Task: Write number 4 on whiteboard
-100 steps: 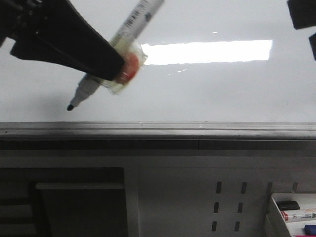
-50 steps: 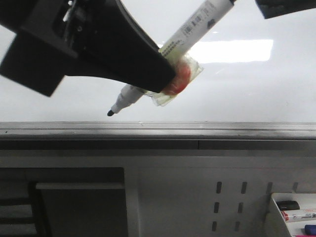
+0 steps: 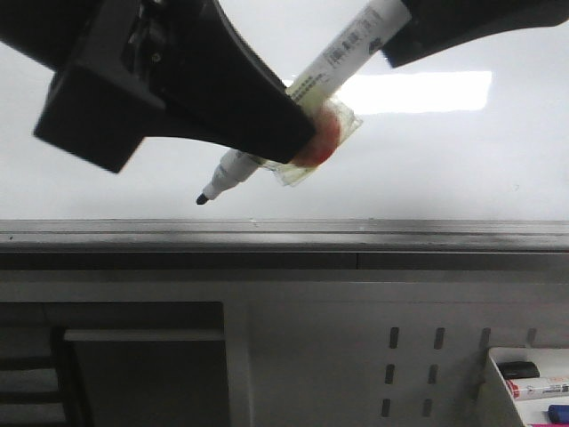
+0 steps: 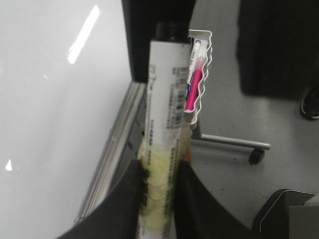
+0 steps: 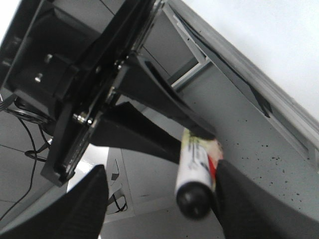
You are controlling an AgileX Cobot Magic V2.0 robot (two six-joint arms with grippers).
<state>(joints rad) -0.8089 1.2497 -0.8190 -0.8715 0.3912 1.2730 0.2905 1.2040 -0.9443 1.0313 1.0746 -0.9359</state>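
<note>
The whiteboard is glossy white with a bright light reflection and a grey lower rim; no number 4 is in view on it. My left gripper is shut on a white marker wrapped in yellowish tape. The uncapped black tip points down-left, just above the rim. In the left wrist view the marker stands between the fingers of that gripper. My right gripper is open around the marker's black rear end. It also reaches in at the top of the front view.
A white tray with several markers hangs at the lower right, on the grey perforated panel. The left wrist view shows that tray with a pink marker in it, and a wheeled stand leg on the floor.
The left gripper has carried the marker to the right and now holds nearly still. The right gripper has come in from the upper right to the marker's rear end.
</note>
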